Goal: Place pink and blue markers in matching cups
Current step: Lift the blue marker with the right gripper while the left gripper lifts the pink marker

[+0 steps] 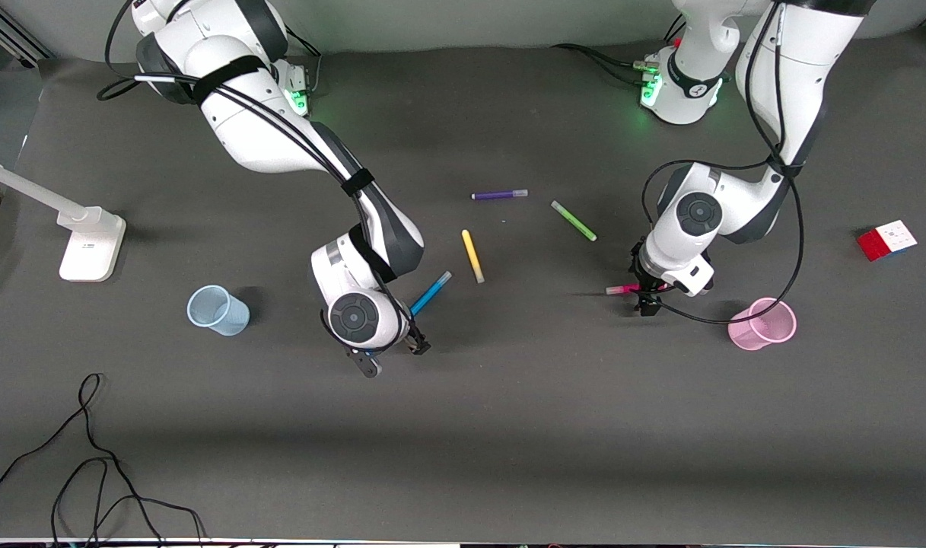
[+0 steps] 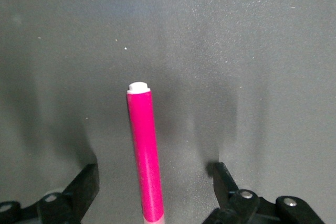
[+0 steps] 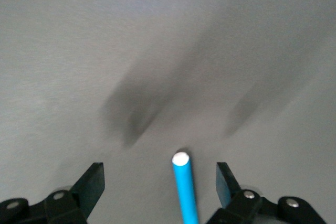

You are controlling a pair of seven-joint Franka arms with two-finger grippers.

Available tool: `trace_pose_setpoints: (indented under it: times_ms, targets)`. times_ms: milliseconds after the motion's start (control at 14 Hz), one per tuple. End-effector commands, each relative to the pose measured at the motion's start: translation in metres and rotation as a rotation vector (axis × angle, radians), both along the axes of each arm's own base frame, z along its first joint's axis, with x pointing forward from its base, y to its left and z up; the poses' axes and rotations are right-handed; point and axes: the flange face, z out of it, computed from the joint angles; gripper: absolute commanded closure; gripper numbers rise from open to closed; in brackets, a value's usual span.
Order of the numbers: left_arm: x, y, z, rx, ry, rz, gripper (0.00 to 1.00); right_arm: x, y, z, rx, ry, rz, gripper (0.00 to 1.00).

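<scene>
The blue marker (image 1: 431, 293) lies on the dark table, one end under my right gripper (image 1: 394, 356). In the right wrist view the blue marker (image 3: 185, 187) sits between the open fingers (image 3: 93, 182), closer to one of them and touching neither. The pink marker (image 1: 621, 289) lies under my left gripper (image 1: 647, 301). In the left wrist view the pink marker (image 2: 144, 150) runs midway between the open fingers (image 2: 227, 179), with a gap on each side. The pale blue cup (image 1: 217, 310) stands toward the right arm's end of the table. The pink cup (image 1: 763, 323) stands near the left gripper.
A purple pen (image 1: 499, 195), a green pen (image 1: 573, 221) and a yellow pen (image 1: 472, 256) lie mid-table between the arms. A red-and-white cube (image 1: 886, 240) sits toward the left arm's end. A white stand (image 1: 90, 240) and a black cable (image 1: 90, 457) are at the right arm's end.
</scene>
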Motion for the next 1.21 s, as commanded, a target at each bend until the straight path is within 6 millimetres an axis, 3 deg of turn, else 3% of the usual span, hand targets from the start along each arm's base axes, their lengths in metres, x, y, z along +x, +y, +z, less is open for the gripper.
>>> trace_pose_setpoints:
  times_ms: [0, 214, 429, 643, 786, 1000, 1143]
  targets:
    - [0.004, -0.002, 0.001, 0.008, -0.014, 0.013, 0.48, -0.012, 0.007, -0.012, -0.004, 0.027, 0.022, 0.13]
    - [0.007, 0.0, 0.003, 0.007, -0.021, 0.015, 0.86, -0.016, 0.012, -0.017, -0.002, 0.028, 0.025, 0.2]
    - [0.01, 0.0, 0.006, 0.008, -0.026, 0.014, 1.0, -0.023, 0.02, -0.023, -0.007, 0.036, 0.04, 0.38]
    - [0.018, 0.001, 0.015, 0.01, -0.039, 0.018, 1.0, -0.025, 0.022, -0.027, -0.011, 0.041, 0.043, 0.56]
    - [0.029, 0.002, 0.031, 0.033, -0.033, 0.018, 1.0, -0.026, 0.022, -0.028, -0.012, 0.043, 0.042, 1.0]
    - [0.062, 0.001, 0.071, 0.102, 0.025, 0.031, 1.0, -0.019, 0.016, -0.014, -0.007, 0.032, 0.038, 1.0]
    - [0.078, 0.0, 0.097, 0.108, 0.009, 0.046, 1.0, -0.006, 0.004, 0.017, 0.004, 0.011, 0.022, 1.0]
